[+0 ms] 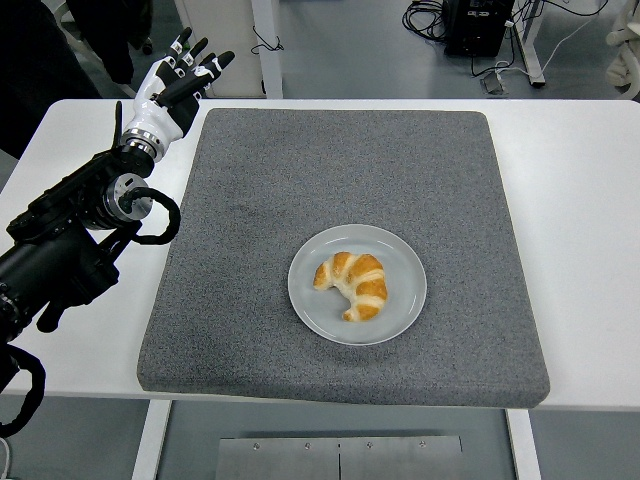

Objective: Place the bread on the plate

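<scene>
The bread (353, 284), a golden croissant with pale stripes, lies on the plate (400, 310). It is curved like a crescent, and its two ends point to the near-left side of the plate. It rests a little to the left of the plate's centre and nothing touches it.

The plate is round and light grey. It stands on a large dark grey mat (300, 180) which covers most of the middle of the white counter (580, 220). The plate is in the near half of the mat, about halfway between the mat's left and right edges.

The left arm (70, 245) comes in from the left edge of the counter and reaches toward the far-left corner. The left hand (172, 90) is white and black. It is held up over the far-left corner of the counter, just beside the far-left corner of the mat. Its fingers (200, 55) are spread apart and extended, pointing away toward the far side, and they hold nothing. The hand is well apart from the plate and the bread.

Beyond the far edge of the counter the floor (380, 60) is visible, with some dark cables (430, 15) lying on it.
</scene>
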You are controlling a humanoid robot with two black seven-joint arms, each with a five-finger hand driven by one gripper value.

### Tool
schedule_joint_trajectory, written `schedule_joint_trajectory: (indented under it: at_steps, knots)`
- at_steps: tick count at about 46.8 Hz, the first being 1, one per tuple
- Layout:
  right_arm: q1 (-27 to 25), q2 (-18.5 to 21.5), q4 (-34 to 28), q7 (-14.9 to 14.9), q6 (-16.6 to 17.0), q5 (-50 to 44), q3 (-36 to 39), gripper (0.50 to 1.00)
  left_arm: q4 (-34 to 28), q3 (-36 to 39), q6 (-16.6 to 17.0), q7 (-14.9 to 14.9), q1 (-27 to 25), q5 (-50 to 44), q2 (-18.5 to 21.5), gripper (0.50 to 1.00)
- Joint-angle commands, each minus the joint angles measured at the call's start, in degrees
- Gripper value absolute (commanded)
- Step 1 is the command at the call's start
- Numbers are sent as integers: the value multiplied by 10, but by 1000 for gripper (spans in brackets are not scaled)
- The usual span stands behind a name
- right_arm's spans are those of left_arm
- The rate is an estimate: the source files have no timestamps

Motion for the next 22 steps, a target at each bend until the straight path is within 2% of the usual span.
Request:
schedule_joint_trajectory:
  at_steps: [1,11,22]
  knots:
    - [0,0,-1,0,0,0,0,1000,9,-13,0,0,-1,-4,-10,963]
    - [0,0,0,0,0,0,0,1000,48,-32,0,0,0,-14,-43,963]
    - [1,0,1,-1,2,0,0,1000,62,-37,-1,0,8,-23,-50,963]
